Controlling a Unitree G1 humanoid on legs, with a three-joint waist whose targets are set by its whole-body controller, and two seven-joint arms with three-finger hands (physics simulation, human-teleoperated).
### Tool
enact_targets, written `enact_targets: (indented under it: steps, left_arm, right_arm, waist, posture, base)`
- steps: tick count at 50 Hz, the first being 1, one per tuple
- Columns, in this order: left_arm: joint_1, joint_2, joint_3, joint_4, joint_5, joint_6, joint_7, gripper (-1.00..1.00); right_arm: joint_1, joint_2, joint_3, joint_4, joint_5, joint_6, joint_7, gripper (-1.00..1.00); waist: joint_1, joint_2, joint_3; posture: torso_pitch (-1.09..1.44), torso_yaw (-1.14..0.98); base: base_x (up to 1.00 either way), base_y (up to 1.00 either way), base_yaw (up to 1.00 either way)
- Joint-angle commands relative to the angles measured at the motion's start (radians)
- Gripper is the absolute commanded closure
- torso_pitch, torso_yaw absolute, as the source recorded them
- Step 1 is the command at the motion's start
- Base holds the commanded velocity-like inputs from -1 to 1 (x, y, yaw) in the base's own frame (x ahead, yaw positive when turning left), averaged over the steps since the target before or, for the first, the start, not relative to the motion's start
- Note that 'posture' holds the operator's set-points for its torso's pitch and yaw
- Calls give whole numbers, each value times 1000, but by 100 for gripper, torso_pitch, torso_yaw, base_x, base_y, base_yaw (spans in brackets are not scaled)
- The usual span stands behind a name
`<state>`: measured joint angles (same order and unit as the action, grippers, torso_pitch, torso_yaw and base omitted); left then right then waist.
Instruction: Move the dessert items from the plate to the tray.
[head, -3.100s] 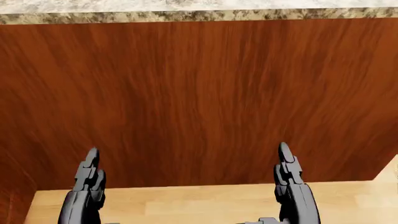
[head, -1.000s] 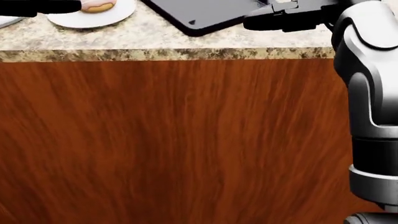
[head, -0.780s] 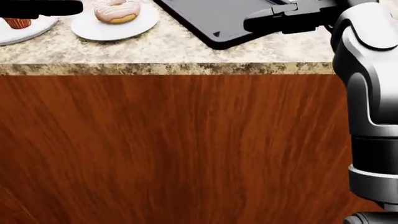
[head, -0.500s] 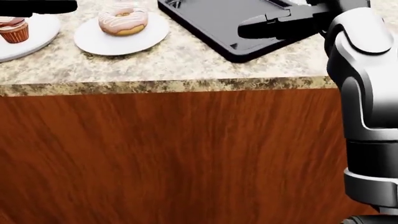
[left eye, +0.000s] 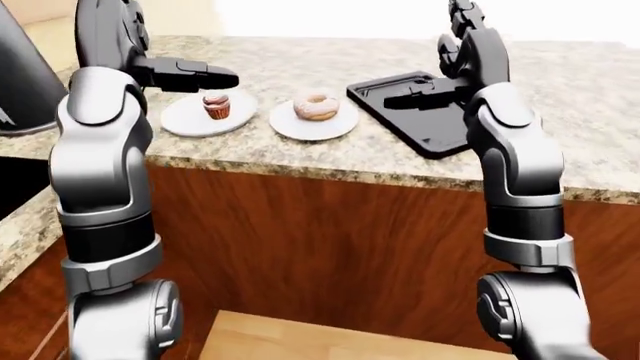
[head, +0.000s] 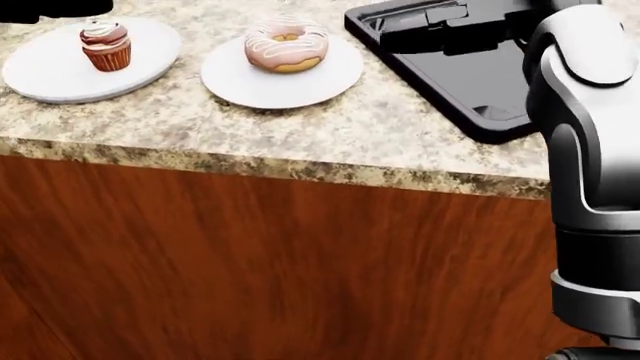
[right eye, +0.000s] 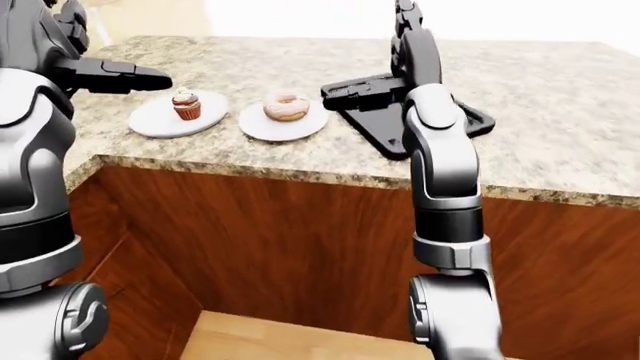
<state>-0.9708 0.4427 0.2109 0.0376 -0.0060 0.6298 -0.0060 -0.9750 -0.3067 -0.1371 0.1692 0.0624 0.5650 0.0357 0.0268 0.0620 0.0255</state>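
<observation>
A pink-frosted donut (head: 287, 46) lies on a white plate (head: 282, 82) on the granite counter. To its left a cupcake (head: 106, 45) stands on a second white plate (head: 55, 71). A black tray (head: 470, 71) lies to the right of the donut plate. In the left-eye view my left hand (left eye: 222, 76) hovers just above the cupcake plate, fingers stretched out, empty. My right hand (left eye: 398, 96) hovers over the tray's left part, fingers stretched out, empty. My right arm (head: 590, 112) hides part of the tray.
The counter (head: 400, 142) has a wooden cabinet face (head: 280, 262) below its edge. In the left-eye view a dark rounded object (left eye: 20, 75) stands at the far left, where the counter turns toward me. Light wood floor (left eye: 300, 341) shows at the bottom.
The head view has tilted up: the counter edge has slid down and both plates have come fully into view. Earlier my hands hung low by the cabinet; now both are raised over the counter.
</observation>
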Motion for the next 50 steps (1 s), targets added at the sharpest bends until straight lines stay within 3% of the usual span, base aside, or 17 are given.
enact_targets:
  steps: [1, 3, 5, 8, 10, 11, 12, 18, 23, 25, 27, 28, 29, 36, 41, 44, 50]
  left_arm:
    - [-34, 4, -8, -19, -1, -16, -1, -100]
    - [-33, 4, -10, -18, 1, -17, -1, -100]
    - [-33, 3, -8, -19, -1, -15, -3, -100]
    - [-33, 4, -8, -17, 1, -17, -4, -100]
    - [-33, 4, -10, -16, 2, -18, -5, -100]
    - [-32, 3, -9, -17, 2, -17, -5, -100]
    - [-31, 2, -8, -23, -1, -12, -6, -100]
    - [-30, 2, -8, -26, 2, -12, -5, -100]
    - [-29, 2, -10, -27, 4, -13, -7, -100]
    - [-28, 1, -12, -24, 7, -16, -8, -100]
    - [-25, -1, -12, -28, 7, -15, -8, -100]
    - [-24, -1, -12, -31, 9, -15, -8, -100]
    - [-24, -1, -11, -29, 9, -16, -8, -100]
    - [-19, -4, -11, -32, 16, -20, -11, -100]
    - [-16, -7, -14, -30, 20, -26, -12, -100]
    - [-16, -9, -14, -31, 23, -26, -13, -100]
    - [-13, -10, -14, -35, 25, -26, -15, -100]
  right_arm:
    - [-27, -17, -13, -15, -2, -13, -3, -100]
    - [-28, -17, -12, -8, -3, -18, -2, -100]
    - [-30, -17, -4, 5, -23, -22, -13, -100]
    - [-29, -15, -2, 7, -29, -22, -5, -100]
    - [-27, -12, -3, 4, -26, -25, 9, -100]
    - [-26, -12, -2, 2, -28, -27, 12, -100]
    - [-24, -11, -1, -3, -29, -24, 14, -100]
    - [-24, -7, -4, 2, -36, -27, 20, -100]
    - [-22, -6, -4, 3, -37, -31, 21, -100]
    - [-20, -5, -2, -2, -40, -29, 20, -100]
    - [-19, -4, -3, -3, -38, -30, 22, -100]
    - [-18, -4, -2, 0, -40, -33, 23, -100]
    - [-17, -3, -1, 0, -41, -34, 22, -100]
    - [-13, 1, -2, -6, -38, -32, 27, -100]
    - [-17, 3, -6, 1, -31, -30, 27, -100]
    - [-21, 1, -8, 17, -27, -33, 20, -100]
    - [-18, 0, -7, 12, -23, -38, 19, -100]
  waist:
    - [-12, 15, -31]
    - [-5, -4, -38]
    - [-15, -36, -32]
    - [-22, -58, -17]
    - [-21, -115, -14]
    - [-24, -162, -27]
    - [-33, -131, -5]
    - [-45, -106, -18]
    - [-54, -47, -8]
    - [-59, -6, -11]
    - [-58, 79, -32]
    - [-53, 22, -19]
    - [-56, 31, -8]
    - [-35, -28, -8]
    - [-32, -9, -13]
    - [-33, -20, -5]
    - [-31, -77, 2]
  posture:
    - [0, 0]
    - [0, 0]
    - [0, 0]
    - [0, 0]
    - [0, 0]
    - [0, 0]
    - [0, 0]
    - [0, 0]
    - [0, 0]
    - [0, 0]
    - [0, 0]
    - [0, 0]
    - [0, 0]
    - [0, 0]
    - [0, 0]
    - [0, 0]
    - [0, 0]
  base:
    - [0, 0, 49]
    - [0, 0, 49]
    - [0, 13, 0]
    - [0, 11, 0]
    - [2, 32, 0]
    - [12, 41, 0]
    - [14, 41, 0]
    - [18, 50, 0]
    - [19, 50, 0]
    - [18, 50, 0]
    - [18, 50, 0]
    - [20, 49, 0]
    - [19, 47, 0]
    - [19, 31, 0]
    - [18, 4, 0]
    - [3, 0, 0]
    - [0, 0, 0]
